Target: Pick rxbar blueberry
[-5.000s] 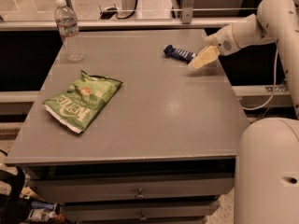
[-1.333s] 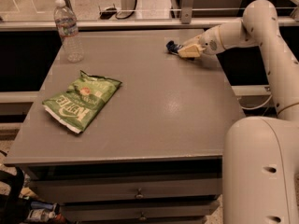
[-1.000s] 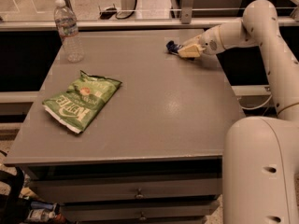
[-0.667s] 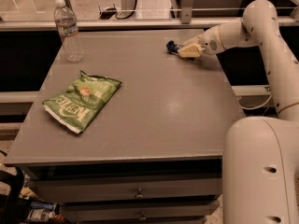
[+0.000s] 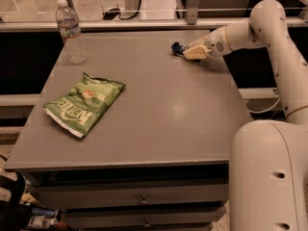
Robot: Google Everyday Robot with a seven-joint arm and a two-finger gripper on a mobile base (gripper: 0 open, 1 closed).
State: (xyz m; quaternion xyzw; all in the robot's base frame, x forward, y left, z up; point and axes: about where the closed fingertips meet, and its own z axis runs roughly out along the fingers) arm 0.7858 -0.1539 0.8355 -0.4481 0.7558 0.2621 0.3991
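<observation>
The rxbar blueberry (image 5: 177, 48) is a small dark blue wrapper lying at the far right of the grey table (image 5: 144, 105). Only its left end shows; the rest is hidden under the gripper. My gripper (image 5: 192, 52) is low over the bar, its cream fingers (image 5: 195, 53) lying across the bar's right part, down at the table top. The white arm reaches in from the right.
A green chip bag (image 5: 84, 104) lies at the table's left middle. A clear water bottle (image 5: 70, 32) stands at the far left corner. A rail and window run behind the table. The robot's white body (image 5: 269, 177) fills the lower right.
Five seconds ago the gripper was to the right of the bar; it has since moved left onto it. Over the last second nothing has visibly moved.
</observation>
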